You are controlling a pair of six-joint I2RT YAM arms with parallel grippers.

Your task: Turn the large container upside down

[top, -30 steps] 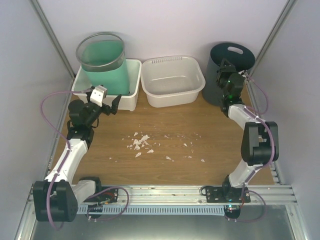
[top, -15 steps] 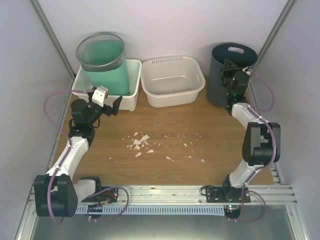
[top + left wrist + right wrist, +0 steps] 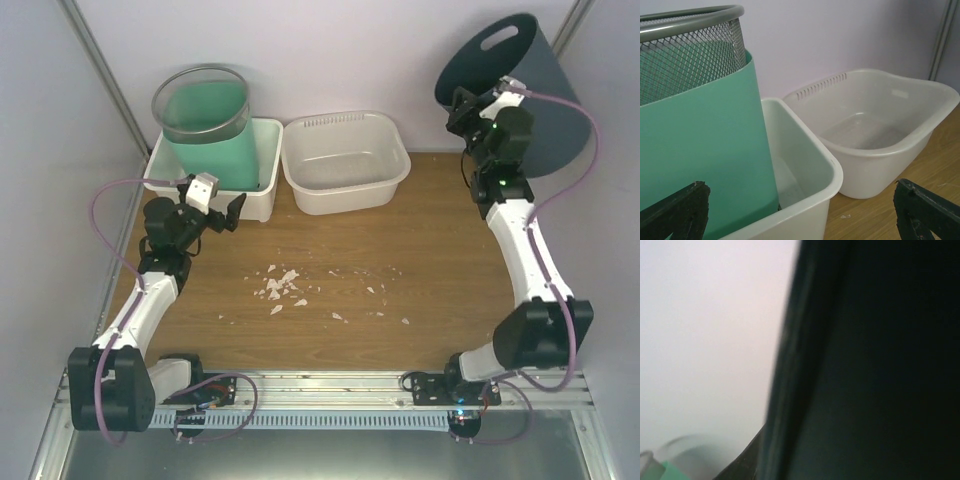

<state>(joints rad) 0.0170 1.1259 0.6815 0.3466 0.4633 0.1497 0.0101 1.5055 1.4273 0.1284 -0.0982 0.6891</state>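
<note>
**Desk:** What have the right fingers (image 3: 466,103) got?

**Photographer:** They're clenched on the rim of the dark bin (image 3: 535,105), which hangs tilted above the table's (image 3: 350,250) far right corner. It looks high enough to swing over.

**Desk:** And the left?

**Photographer:** The left fingers (image 3: 228,208) are spread wide and grip nothing. They're near the white tub (image 3: 810,200), apparently keeping out of the way.

**Desk:** Anything unclear?

**Photographer:** The right wrist view is a blur of dark bin. I can't tell which way the bin's mouth faces.
</note>
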